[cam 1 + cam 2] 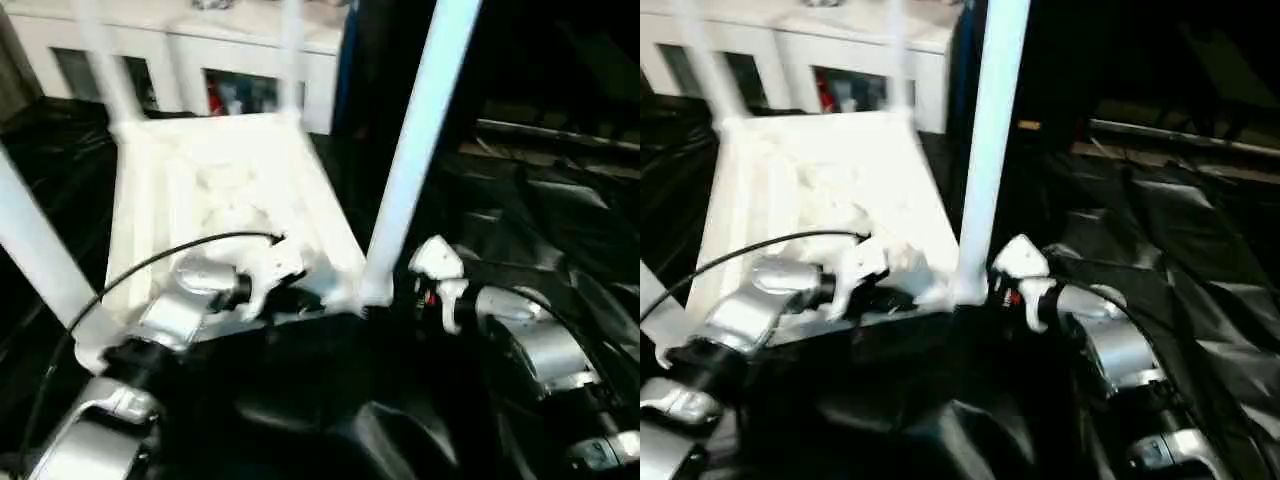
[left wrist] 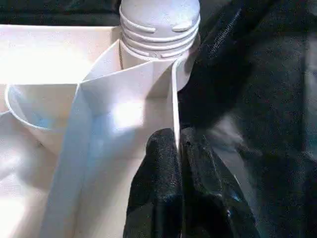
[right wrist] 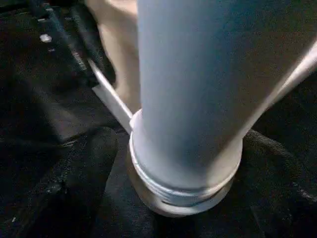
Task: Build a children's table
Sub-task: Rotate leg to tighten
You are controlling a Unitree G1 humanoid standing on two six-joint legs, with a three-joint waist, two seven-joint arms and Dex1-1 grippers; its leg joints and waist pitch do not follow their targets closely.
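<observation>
Silver forearms (image 1: 175,315), white-cased wrists with a red mark, thin black cable (image 1: 150,262), black rubbery fingers (image 2: 163,188).

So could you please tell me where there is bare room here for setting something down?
The black sheet beyond the right hand lies bare. The near edge is crowded: the left hand clamps the tabletop wall, and a leg stands at the near corner.

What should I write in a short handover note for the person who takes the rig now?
Left gripper: shut on the tabletop's near rim.
Right gripper: open, beside the near right leg, not holding it.
Tabletop: upside down on black sheeting, tilted. Four legs stand in the corner sockets.
Done: all legs placed.
Left: check the near right leg's thread, which still shows at its socket; turn the table upright.
</observation>
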